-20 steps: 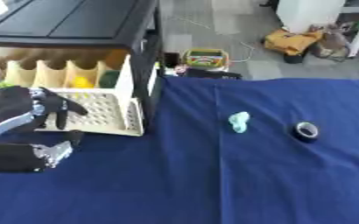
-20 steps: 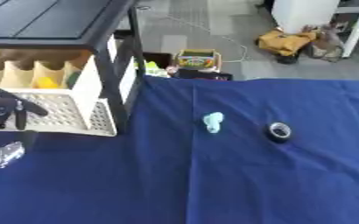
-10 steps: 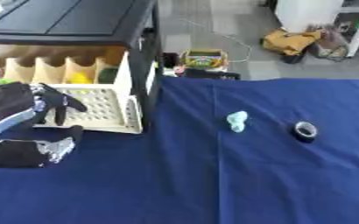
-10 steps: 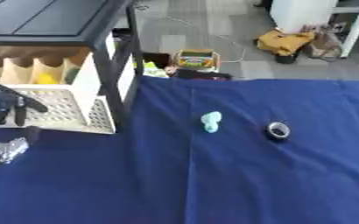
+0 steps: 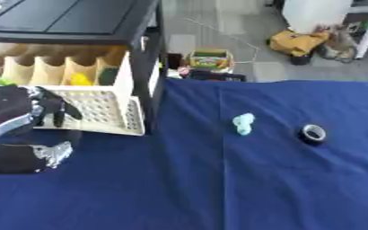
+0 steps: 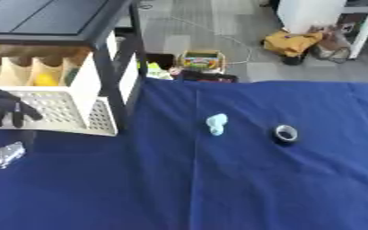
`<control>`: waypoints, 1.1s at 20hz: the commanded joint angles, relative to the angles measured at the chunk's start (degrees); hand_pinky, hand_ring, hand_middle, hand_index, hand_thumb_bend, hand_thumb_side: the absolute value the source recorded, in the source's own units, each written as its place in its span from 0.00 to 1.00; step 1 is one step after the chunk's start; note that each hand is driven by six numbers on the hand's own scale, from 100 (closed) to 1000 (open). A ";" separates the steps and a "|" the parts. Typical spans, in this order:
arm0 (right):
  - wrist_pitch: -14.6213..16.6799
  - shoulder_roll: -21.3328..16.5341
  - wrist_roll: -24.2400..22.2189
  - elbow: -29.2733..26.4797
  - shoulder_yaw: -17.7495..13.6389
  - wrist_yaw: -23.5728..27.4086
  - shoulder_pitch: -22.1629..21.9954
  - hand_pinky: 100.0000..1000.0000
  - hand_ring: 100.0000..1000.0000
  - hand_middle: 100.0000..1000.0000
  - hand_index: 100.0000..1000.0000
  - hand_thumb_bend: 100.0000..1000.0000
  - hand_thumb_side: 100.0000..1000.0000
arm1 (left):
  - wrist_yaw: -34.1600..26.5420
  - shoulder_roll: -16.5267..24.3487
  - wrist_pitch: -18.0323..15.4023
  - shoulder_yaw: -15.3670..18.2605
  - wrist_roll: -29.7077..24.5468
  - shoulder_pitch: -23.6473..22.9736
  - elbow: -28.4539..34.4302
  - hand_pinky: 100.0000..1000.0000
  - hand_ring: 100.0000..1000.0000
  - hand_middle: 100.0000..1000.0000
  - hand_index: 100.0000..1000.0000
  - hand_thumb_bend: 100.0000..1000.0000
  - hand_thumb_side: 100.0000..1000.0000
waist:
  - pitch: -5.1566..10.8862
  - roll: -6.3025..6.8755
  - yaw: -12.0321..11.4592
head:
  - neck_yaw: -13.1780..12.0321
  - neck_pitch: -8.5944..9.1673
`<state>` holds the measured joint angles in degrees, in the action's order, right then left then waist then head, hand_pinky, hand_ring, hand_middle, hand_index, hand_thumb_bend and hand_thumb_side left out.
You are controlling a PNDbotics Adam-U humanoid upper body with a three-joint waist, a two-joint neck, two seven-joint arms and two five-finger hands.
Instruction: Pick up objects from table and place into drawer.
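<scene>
The left hand (image 5: pixel 26 117) is hovering at the front edge of the pulled-out cream drawer (image 5: pixel 101 110), tipped nearly level with its fingers curled downward and nothing visible in them. By the look of it, it is partly closing at the front of the perforated tray, so it would do well to lift clear of the drawer's front wall before swinging right. Still waiting on the blue tablecloth (image 5: pixel 218 179) are the pale turquoise lump (image 5: pixel 243 123) and, further right, the black tape roll (image 5: pixel 313 133); the right hand is not showing.
</scene>
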<state>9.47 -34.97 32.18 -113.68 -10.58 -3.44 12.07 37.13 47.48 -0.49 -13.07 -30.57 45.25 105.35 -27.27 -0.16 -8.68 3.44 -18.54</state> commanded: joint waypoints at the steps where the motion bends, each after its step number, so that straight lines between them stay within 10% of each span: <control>1: -0.06 -0.56 -0.06 -0.92 -0.84 -0.56 0.10 0.49 0.65 0.38 0.70 0.00 0.94 | -2.42 3.10 0.13 1.42 -2.61 -1.51 2.56 0.68 0.46 0.45 0.77 0.00 0.87 | 0.98 -0.34 -0.22 | 0.11 0.42; 12: -0.29 0.09 -0.19 -0.92 -1.20 -0.24 -0.51 0.49 0.65 0.38 0.70 0.01 0.94 | -14.48 3.91 1.87 5.45 -3.62 -4.65 9.22 0.72 0.44 0.48 0.82 0.00 0.90 | 1.93 -1.09 -0.98 | -0.61 0.13; 22: -0.01 0.25 -0.03 -0.92 -1.42 0.02 -0.61 0.49 0.65 0.38 0.70 0.01 0.94 | -6.44 6.78 1.12 6.05 -6.09 -8.53 8.76 0.66 0.45 0.50 0.84 0.00 0.90 | 2.13 -1.35 -0.69 | -1.98 0.34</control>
<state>9.34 -33.89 32.06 -113.68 -11.27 -3.45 11.23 29.72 52.12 0.46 -7.95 -36.18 36.29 113.72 -26.73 -1.58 -9.41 1.79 -18.55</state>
